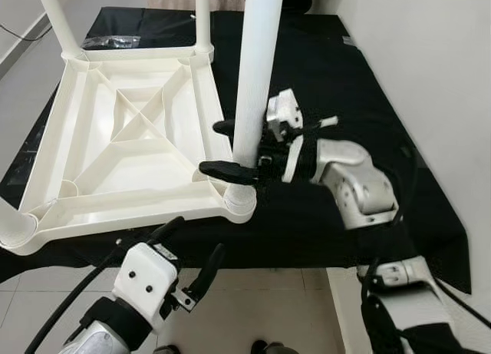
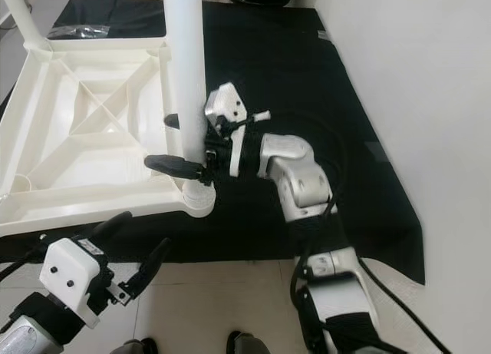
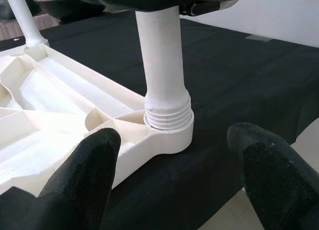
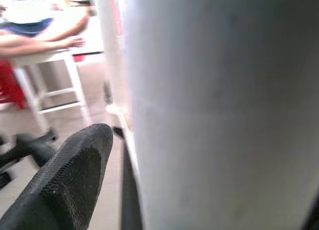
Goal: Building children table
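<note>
**Last leg going into the corner socket**

We have the white plastic children's tabletop [image 1: 115, 150] lying upside down on a black cloth [image 1: 330, 85] spread over a table, ribbed underside up, because that is the only way its corner sockets face us; the landmark for everything here is the corner socket [image 3: 167, 132] nearest our feet.

Standing straight up out of that socket is the white round plastic leg [image 1: 257, 70]; its threaded collar sits at the socket mouth with several rings showing above the rim, so we judge it entered but not fully seated.

Our right gripper [image 1: 230, 150] reaches in from the right side of the socket to the leg just above it; the jaws are open round the tube, one black finger in front and one behind, low down where a turn or a push passes most directly into the thread and the leg tips least.

Our left gripper [image 1: 192, 254] hangs on the near side of the socket, over the tiled floor [image 1: 261, 300] and short of the tabletop edge; its jaws stand wide apart with nothing between them, aimed at the socket, placed, we judge, to steady the corner if the tabletop slides.

Other white legs [image 1: 57, 20] rise from the corners farthest from the socket; a clear plastic bag [image 1: 111, 41] lies on the cloth beyond them.
</note>
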Controlling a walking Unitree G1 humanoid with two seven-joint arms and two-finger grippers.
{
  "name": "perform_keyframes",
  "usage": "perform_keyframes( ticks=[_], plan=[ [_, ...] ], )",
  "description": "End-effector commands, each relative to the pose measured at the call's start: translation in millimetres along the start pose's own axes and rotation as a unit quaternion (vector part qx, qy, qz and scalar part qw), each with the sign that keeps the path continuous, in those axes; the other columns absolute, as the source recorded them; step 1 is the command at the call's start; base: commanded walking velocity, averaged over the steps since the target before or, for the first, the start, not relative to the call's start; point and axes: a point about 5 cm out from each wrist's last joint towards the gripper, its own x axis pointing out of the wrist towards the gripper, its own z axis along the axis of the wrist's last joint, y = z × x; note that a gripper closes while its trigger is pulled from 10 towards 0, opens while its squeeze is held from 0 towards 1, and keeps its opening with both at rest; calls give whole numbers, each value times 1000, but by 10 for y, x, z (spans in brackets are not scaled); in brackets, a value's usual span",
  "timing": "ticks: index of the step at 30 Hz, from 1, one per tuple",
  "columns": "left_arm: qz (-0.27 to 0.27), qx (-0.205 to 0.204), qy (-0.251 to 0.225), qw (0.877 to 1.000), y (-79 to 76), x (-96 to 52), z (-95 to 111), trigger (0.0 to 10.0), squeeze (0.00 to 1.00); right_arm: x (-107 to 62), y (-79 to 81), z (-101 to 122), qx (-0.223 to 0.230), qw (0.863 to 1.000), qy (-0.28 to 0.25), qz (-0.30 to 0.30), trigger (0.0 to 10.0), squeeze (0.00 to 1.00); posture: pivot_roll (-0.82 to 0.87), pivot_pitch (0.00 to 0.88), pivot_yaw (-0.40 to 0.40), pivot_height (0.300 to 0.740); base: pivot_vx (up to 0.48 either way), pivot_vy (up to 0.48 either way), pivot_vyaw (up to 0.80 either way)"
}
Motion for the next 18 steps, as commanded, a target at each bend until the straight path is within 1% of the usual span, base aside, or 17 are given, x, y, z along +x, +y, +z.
perform_keyframes(
  ticks=[1,2,3,4,5,6,7,14,18],
  plan=[
    [-3,-2,7,1000,-24,-26,3,10000,0,48,15,-8,0,999,-4,45,10000,0,82,249,-106,740,0,0,0],
    [-3,-2,7,1000,-24,-26,3,10000,0,48,15,-8,0,999,-4,45,10000,0,82,249,-106,740,0,0,0],
    [-3,-3,8,1000,-25,-31,6,10000,0,48,11,-7,4,998,-2,67,9490,0,89,253,-108,740,0,0,0],
    [-3,-3,8,1000,-25,-31,6,10000,0,48,11,-7,4,998,-2,67,9490,0,89,253,-108,740,0,0,0],
    [-3,-3,8,1000,-27,-38,10,10000,0,49,13,-6,7,996,1,87,7647,0,98,256,-108,740,0,0,0],
    [-3,-3,8,1000,-29,-42,13,10000,0,49,14,-6,10,995,2,100,7647,0,98,256,-108,740,0,0,0],
    [-2,-2,9,1000,-32,-48,17,10000,0,54,-3,-7,12,994,2,112,0,0,100,258,-107,740,0,0,0],
    [-2,-3,11,1000,-45,-64,30,10000,0,47,-51,-33,16,990,4,137,0,0,101,263,-109,740,0,0,0],
    [-2,-3,11,1000,-47,-66,32,10000,0,39,-63,-51,15,990,7,139,0,0,100,263,-111,740,0,0,0]
  ],
)
